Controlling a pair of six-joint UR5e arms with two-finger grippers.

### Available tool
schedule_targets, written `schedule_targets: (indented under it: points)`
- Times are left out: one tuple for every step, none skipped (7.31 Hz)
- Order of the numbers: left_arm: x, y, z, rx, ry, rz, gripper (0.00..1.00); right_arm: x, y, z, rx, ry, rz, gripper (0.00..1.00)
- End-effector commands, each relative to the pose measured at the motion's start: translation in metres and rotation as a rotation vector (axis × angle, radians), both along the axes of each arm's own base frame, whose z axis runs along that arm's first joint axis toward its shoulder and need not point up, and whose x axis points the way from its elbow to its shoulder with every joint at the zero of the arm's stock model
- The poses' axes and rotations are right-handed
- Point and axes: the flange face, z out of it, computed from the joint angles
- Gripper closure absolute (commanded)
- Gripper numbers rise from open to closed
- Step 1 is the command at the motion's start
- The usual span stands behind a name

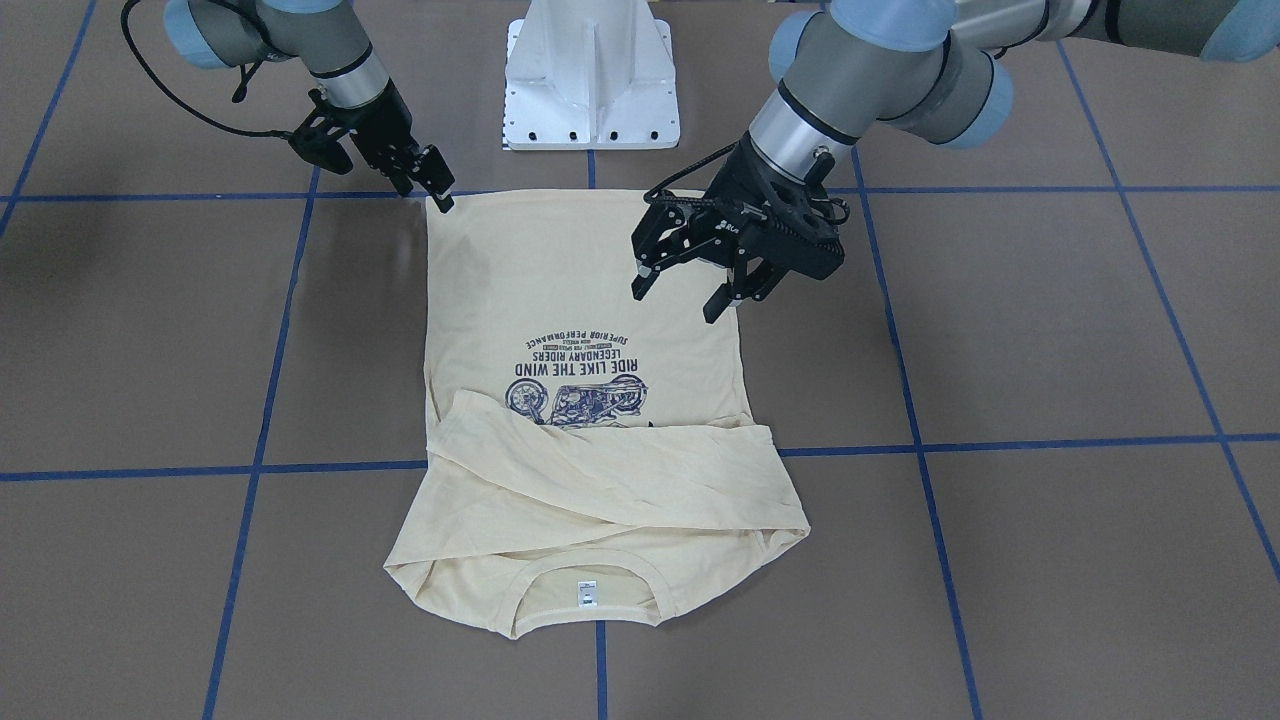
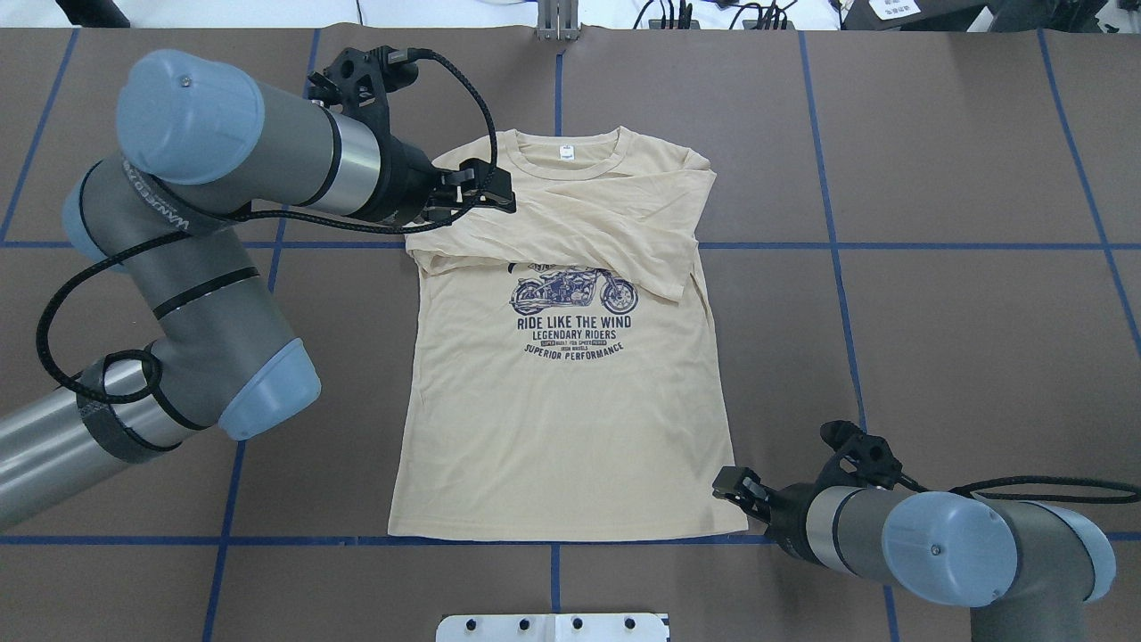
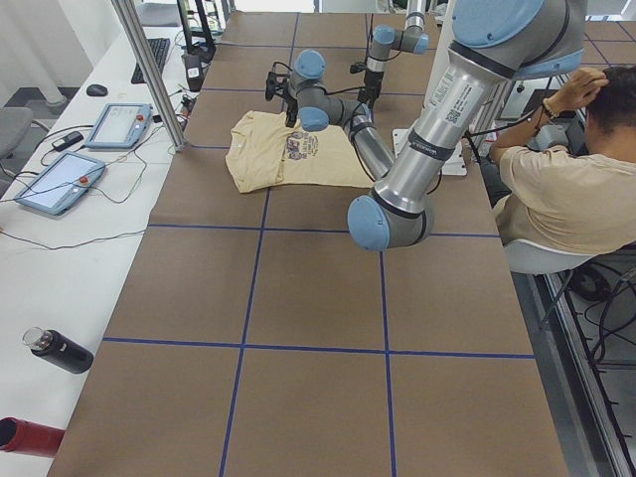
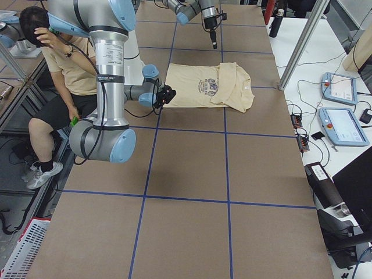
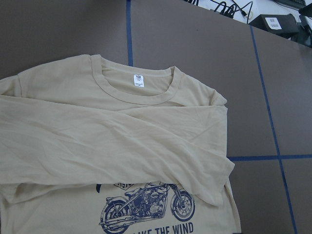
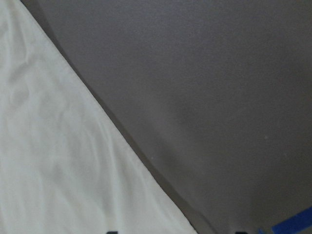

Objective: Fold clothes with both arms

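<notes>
**A:** How does the left gripper stand?

**B:** Its jaws are spread wide and hold nothing. It hangs in the air over the T-shirt, clear of the cloth. Its wrist camera looks down on the collar and the folded sleeves.

**A:** And the right gripper?

**B:** It is low, at the right corner of the hem, on the side near the robot. In its wrist view two dark fingertips show at the bottom edge, set apart, with the shirt's edge running between them. So the jaws are parted. I cannot tell whether they touch the fabric.

**A:** How does the shirt lie?

**B:** It lies flat on the brown worktop, between the two arms, with the navy print facing up. The hem is near the robot. The collar, with its small white neck label, is on the far side. Both sleeves are folded inward across the chest, one over the other, and they cover the top of the motorcycle picture.

**A:** What lies around it?

**B:** Blue tape lines cross the worktop in a grid, and the hem lies along one of them. The white pedestal base stands on the near side, just beyond the hem and apart from it.
</notes>
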Motion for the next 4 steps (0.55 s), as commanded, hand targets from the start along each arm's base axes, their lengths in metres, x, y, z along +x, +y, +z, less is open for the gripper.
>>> schedule_targets:
  points:
    - [0.0023, 0.0004, 0.0022, -0.006, -0.003, 0.001, 0.14, -0.0033, 0.0005, 0.0052, -0.002, 0.010, -0.002, 0.23]
    - [0.0026, 0.0014, 0.0016, -0.005, -0.002, 0.002, 0.14, -0.0037, 0.0006, 0.0045, -0.002, 0.009, -0.003, 0.31]
    - [0.0026, 0.0015, 0.0015, -0.004, 0.000, 0.002, 0.14, -0.0043, 0.0005, 0.0030, -0.003, 0.006, -0.003, 0.43]
    - [0.0026, 0.0014, 0.0016, -0.006, -0.001, 0.002, 0.14, -0.0053, 0.0003, 0.0007, -0.002, 0.001, -0.003, 0.43]
